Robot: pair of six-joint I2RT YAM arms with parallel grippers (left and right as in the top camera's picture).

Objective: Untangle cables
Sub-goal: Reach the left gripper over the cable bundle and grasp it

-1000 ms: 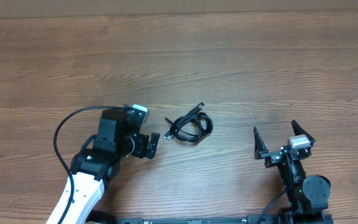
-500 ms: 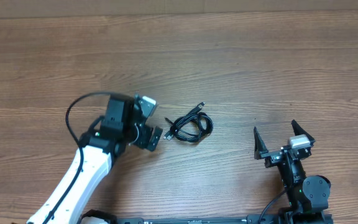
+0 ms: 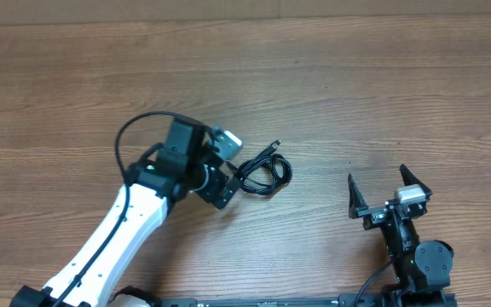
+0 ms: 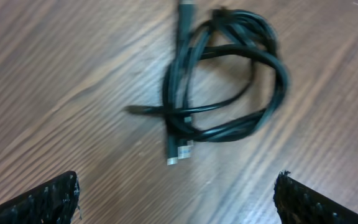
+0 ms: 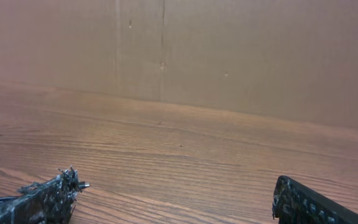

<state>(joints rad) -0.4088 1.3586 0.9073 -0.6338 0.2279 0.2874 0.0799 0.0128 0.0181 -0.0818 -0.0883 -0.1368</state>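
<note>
The brown wood-grain desk (image 3: 331,94) is carrying the whole scene. The white-and-black left arm (image 3: 118,239) is slanting across the desk to the left of the small knotted bundle of thin black cables (image 3: 261,173). The left gripper (image 3: 227,179) is hovering right at the bundle's left edge, though I cannot tell from overhead whether it is touching the cords. The wrist view is showing its two black textured fingers (image 4: 51,199) standing wide apart with nothing between them, and the bundle lying just ahead. The black right arm (image 3: 416,256) is standing well to the right of the bundle, and the right gripper (image 3: 377,181) is also holding its fingers spread and empty.

The bundle is lying flat on the desk as a loose coil, with strands crossing one another. Two silver-tipped plugs (image 4: 178,152) are sticking out side by side at the side of the bundle nearest the left gripper. Another plug end (image 3: 274,147) is pointing away at the bundle's far side.

The step in hand is looking like the approach for a first pinch. Doing it well probably means coming down on a single strand or a plug end, not across the whole coil, since gripping the heap would likely tighten the crossings. The paired plugs are offering the clearest hold. The right arm will probably need to pin the bundle's opposite side, so that a pull opens the loop and does not drag everything along.
</note>
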